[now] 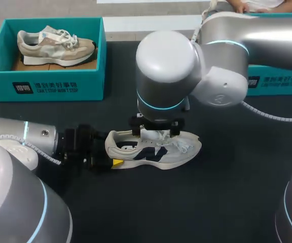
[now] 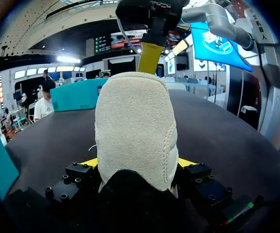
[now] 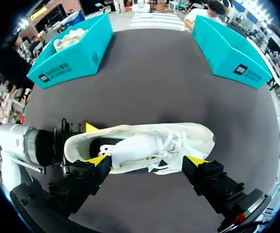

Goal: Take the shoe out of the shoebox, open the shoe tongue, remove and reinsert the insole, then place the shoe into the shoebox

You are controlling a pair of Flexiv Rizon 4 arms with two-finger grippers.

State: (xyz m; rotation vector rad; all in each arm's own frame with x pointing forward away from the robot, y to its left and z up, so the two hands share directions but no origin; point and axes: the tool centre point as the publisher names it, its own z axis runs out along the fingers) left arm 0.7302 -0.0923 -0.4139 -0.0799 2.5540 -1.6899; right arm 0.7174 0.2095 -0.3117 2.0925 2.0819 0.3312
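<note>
Nearest to us, our left tool (image 2: 137,164) is clamped on the heel (image 2: 132,126) of the white shoe (image 1: 158,151), a yellow tip pressed against each side of it. The shoe lies on its sole on the dark tabletop (image 1: 186,207), outside either box, toe pointing to our right. Above its opening hangs our right tool (image 3: 147,161), fingers spread wide and gripping nothing: one yellow tip sits at the collar by the tongue, the other stands just beside the shoe's side near the laces. Farther back on the left is a teal shoebox (image 1: 44,83), open at the top, holding a tan shoe (image 1: 55,46) on its sole. At the far right a second teal shoebox (image 1: 278,83) is mostly hidden behind our right arm (image 1: 227,55); we cannot tell what is in it.
</note>
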